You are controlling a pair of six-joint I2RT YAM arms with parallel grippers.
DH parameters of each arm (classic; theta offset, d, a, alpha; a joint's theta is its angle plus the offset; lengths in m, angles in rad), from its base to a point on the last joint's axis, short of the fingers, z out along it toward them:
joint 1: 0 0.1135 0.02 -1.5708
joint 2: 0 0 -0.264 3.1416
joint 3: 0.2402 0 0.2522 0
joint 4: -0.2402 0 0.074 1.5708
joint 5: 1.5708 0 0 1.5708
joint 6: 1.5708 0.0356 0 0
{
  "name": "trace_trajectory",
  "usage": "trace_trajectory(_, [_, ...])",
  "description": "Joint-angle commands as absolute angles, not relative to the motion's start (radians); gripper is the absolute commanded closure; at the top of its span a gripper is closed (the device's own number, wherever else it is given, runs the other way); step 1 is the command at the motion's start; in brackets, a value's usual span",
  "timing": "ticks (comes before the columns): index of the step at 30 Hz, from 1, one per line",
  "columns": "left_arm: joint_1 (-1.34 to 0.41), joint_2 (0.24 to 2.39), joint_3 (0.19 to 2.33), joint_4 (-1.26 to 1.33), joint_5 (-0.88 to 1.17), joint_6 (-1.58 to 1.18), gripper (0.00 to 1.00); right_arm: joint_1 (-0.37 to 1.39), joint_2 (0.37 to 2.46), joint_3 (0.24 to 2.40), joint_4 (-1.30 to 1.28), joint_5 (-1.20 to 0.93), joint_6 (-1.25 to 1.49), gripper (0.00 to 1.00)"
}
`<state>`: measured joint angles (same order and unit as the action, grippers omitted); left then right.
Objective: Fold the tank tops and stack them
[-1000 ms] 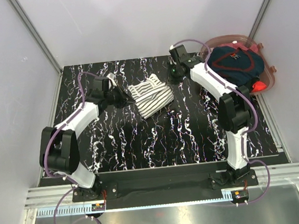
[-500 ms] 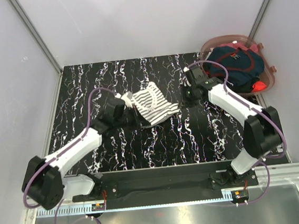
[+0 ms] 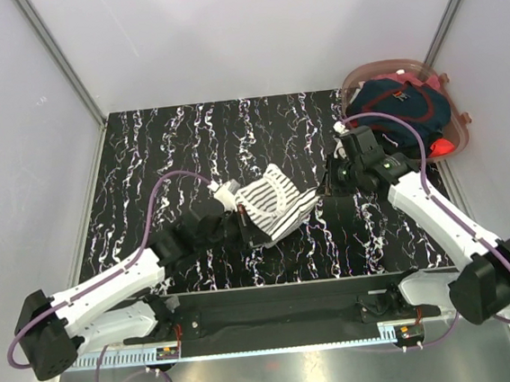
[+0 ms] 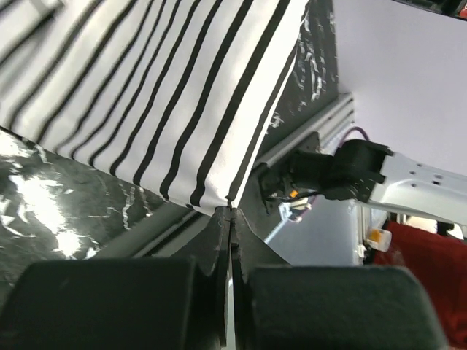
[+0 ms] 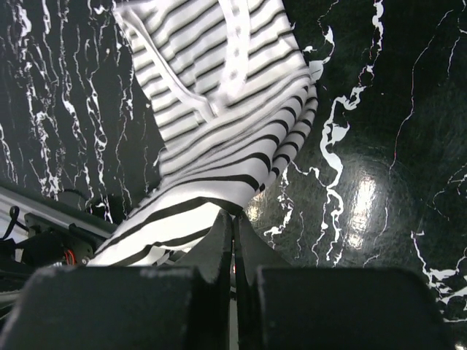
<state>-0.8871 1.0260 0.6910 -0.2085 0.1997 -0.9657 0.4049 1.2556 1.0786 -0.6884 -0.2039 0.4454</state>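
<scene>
Striped tank top (image 3: 273,205) pinched by my left tool (image 3: 237,212) at nine o'clock, right tool (image 3: 328,180) at three, stretched over the counter (image 3: 187,143), probably for spreading before folding.

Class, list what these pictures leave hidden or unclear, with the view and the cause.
Top view: navy tank top bunched in the pink basket; its underside is hidden.
Left wrist: striped tank top cut off by the top and left edges.
Right wrist: the right gripper fingers cover the pinched hem.
</scene>
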Motion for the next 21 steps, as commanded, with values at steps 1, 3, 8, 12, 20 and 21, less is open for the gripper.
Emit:
trace_trajectory(1, [-0.916,0.994,0.686,-0.16,0.164,-1.022,1.0,0.403,1.201,1.08,-0.719,-0.218,0.451,1.0])
trace_trajectory(3, [-0.922,0.996,0.686,-0.166,0.16,-1.025,1.0,0.405,1.187,1.084,-0.724,-0.21,0.453,1.0])
trace_trajectory(8, [-0.92,1.014,0.721,-0.172,0.15,-1.016,1.0,0.405,1.218,1.126,-0.738,-0.183,0.437,1.0])
trace_trajectory(12, [-0.907,1.061,0.781,-0.205,0.156,-0.986,1.0,0.405,1.262,1.186,-0.73,-0.163,0.426,1.0])
trace_trajectory(20, [-0.813,1.086,0.831,-0.212,0.225,-0.963,1.0,0.403,1.387,1.322,-0.724,-0.155,0.399,1.0])
trace_trajectory(21, [-0.801,1.088,0.833,-0.209,0.235,-0.962,1.0,0.403,1.396,1.333,-0.723,-0.153,0.4,1.0])
